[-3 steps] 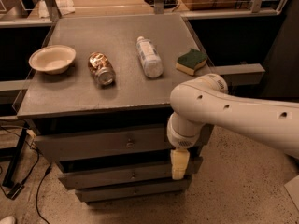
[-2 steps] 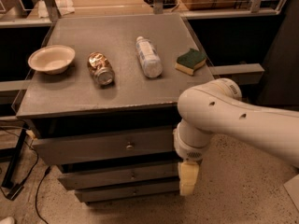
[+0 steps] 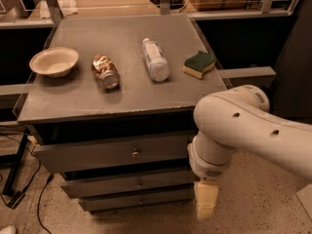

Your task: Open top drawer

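Note:
The top drawer (image 3: 87,154) is the tallest grey front under the cabinet top, closed, with a small round metal knob (image 3: 135,153) at its centre. Two slimmer grey drawer fronts sit below it. My gripper (image 3: 206,204) hangs from the white arm at the cabinet's lower right corner. It is below and to the right of the knob, level with the lower drawers, and touches nothing.
On the grey cabinet top (image 3: 78,99) lie a cream bowl (image 3: 53,61), a crushed can (image 3: 105,71), a white bottle on its side (image 3: 155,59) and a green-and-yellow sponge (image 3: 199,64). Shelving rails stand behind. Cables (image 3: 24,179) lie on the speckled floor at left.
My arm has moved right and outward, away from the drawer front. The gripper has risen slightly.

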`<move>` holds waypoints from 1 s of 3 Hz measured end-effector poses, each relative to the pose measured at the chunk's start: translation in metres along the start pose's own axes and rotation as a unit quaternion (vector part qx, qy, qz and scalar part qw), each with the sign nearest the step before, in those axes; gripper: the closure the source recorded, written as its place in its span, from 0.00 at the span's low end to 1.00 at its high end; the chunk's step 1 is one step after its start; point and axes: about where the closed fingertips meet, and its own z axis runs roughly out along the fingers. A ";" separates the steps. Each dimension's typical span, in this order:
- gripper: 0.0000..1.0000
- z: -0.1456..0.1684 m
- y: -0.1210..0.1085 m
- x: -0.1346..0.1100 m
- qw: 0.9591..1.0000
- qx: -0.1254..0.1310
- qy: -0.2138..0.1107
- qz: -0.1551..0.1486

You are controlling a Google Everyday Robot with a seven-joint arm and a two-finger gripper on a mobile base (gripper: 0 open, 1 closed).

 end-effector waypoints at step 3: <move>0.00 -0.006 -0.065 -0.043 0.999 0.038 -0.003 -0.020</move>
